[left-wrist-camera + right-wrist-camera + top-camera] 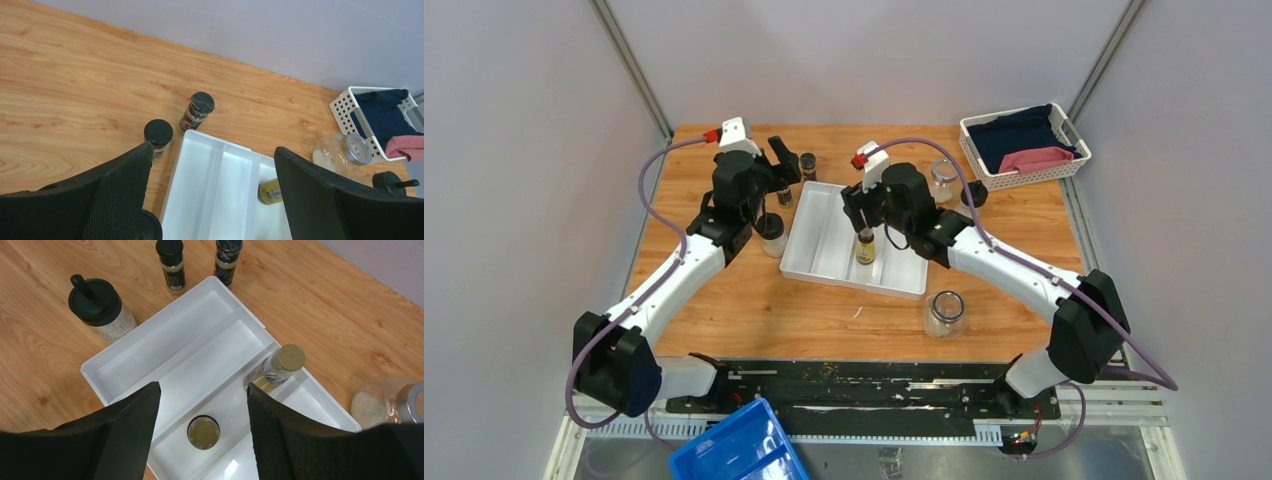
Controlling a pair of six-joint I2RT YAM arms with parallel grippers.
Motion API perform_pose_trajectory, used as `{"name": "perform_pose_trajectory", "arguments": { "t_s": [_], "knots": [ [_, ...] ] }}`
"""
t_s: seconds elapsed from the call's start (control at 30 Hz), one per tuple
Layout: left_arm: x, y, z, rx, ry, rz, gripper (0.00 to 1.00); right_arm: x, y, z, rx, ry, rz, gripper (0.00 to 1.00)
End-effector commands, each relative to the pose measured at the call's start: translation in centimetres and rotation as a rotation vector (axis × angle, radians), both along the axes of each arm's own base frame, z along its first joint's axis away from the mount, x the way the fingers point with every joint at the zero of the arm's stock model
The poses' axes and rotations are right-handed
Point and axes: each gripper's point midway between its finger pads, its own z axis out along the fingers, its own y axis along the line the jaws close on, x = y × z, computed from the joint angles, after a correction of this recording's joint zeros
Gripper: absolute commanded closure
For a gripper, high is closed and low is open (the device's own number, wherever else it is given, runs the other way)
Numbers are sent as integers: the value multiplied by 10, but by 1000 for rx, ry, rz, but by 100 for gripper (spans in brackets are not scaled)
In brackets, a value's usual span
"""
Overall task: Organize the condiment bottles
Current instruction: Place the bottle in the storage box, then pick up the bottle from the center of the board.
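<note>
A white divided tray (824, 250) lies mid-table. In the right wrist view a slim yellow-labelled bottle (203, 432) stands upright in a tray compartment, seen cap-on from above. My right gripper (202, 390) hangs open over it, its fingers clear of the cap. A second slim bottle (278, 367) with a gold cap stands in the same tray. My left gripper (212, 148) is open and empty above the tray's far left corner (200, 145). Two dark-capped shakers (170, 265) (227, 255) and a black-lidded jar (97, 307) stand on the wood beside the tray.
A clear glass jar (945, 312) stands near the tray's front right corner. Another glass jar (943, 180) and a black lid (973, 195) sit behind the right arm. A white basket (1022, 145) of cloths is at the back right, and a blue bin (739, 450) at the near edge.
</note>
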Motion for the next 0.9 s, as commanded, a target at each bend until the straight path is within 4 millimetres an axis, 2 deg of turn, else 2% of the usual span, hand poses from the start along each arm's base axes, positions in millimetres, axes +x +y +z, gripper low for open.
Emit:
{"name": "perform_pose_trajectory", "arguments": {
  "t_s": [0.0, 0.27, 0.47, 0.63, 0.87],
  "knots": [
    [-7, 0, 15, 13, -44, -12, 6, -3, -11, 27, -27, -44, 2, 32],
    [-10, -4, 21, 27, -60, -50, 6, -2, -43, 71, -39, -142, -102, 31],
    [-14, -13, 27, 23, -74, -109, 6, 2, -86, 86, -76, -178, -283, 25],
    [-16, -20, 28, 18, -77, -150, 6, 7, -124, 85, -105, -161, -442, 20],
    [-18, -26, 30, 14, -82, -175, 6, 25, -175, 65, -86, -58, -632, 11]
  ]
}}
